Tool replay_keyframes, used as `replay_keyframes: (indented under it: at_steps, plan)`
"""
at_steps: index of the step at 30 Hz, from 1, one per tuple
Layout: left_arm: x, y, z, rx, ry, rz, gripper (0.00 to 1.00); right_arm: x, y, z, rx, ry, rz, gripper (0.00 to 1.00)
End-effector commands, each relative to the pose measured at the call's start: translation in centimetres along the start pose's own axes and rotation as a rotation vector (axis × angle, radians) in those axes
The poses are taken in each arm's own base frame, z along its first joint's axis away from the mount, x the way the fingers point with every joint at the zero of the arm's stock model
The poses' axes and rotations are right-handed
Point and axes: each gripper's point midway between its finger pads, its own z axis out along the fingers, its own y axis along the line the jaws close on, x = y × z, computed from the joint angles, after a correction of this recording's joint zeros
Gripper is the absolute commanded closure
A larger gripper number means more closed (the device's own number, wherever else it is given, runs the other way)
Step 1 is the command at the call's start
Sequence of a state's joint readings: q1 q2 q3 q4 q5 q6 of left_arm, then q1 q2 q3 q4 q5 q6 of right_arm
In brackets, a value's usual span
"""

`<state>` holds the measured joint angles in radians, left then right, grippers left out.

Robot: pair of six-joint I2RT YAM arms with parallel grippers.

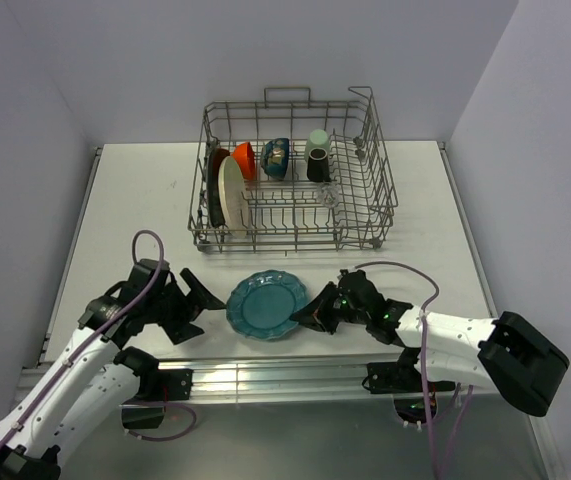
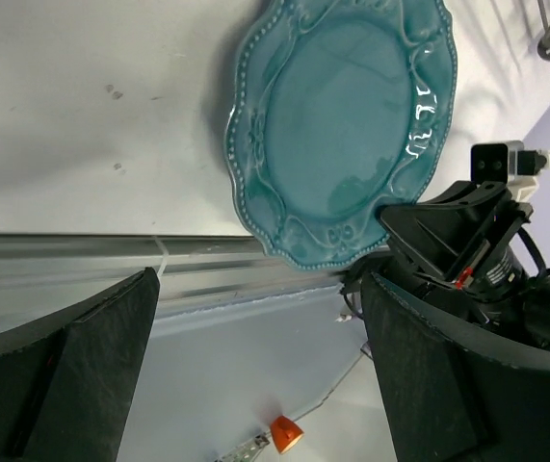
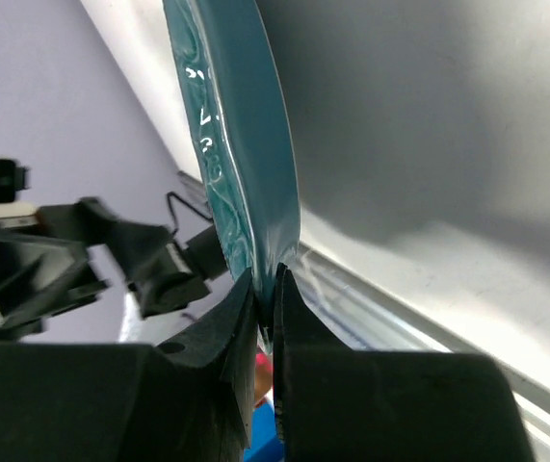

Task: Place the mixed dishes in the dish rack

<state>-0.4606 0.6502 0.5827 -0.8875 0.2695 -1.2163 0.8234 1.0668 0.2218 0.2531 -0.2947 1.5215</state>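
The teal scalloped plate (image 1: 266,305) is held up near the table's front edge. My right gripper (image 1: 314,312) is shut on its right rim; the right wrist view shows the rim (image 3: 246,164) pinched between both fingers. My left gripper (image 1: 197,297) is open and empty just left of the plate, which also shows in the left wrist view (image 2: 347,125). The grey wire dish rack (image 1: 380,180) stands at the back, holding the cream round plate (image 1: 232,194), a dark plate behind it, the red-orange bowl (image 1: 243,159), a dark bowl (image 1: 276,157), the pale green cup (image 1: 317,140) and a brown mug (image 1: 317,166).
A metal rail (image 1: 265,378) runs along the table's front edge below the plate. Grey walls close in the table at the back and on both sides. The right part of the rack (image 1: 350,175) holds only tines.
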Motion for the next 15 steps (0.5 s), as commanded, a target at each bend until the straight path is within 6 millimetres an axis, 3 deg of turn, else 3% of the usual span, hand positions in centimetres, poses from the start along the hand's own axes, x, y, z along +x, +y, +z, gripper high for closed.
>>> replay_keyframes:
  at_steps: [1, 15]
  plan:
    - [0.3, -2.1, 0.8, 0.115, 0.034, 0.032, 0.07, 1.8, 8.4, -2.3, -0.251, 0.108, 0.019, 1.00]
    - [-0.3, -3.6, 3.1, 0.168, 0.062, 0.036, 0.06, 3.0, 15.5, -4.7, -0.402, 0.218, 0.158, 1.00]
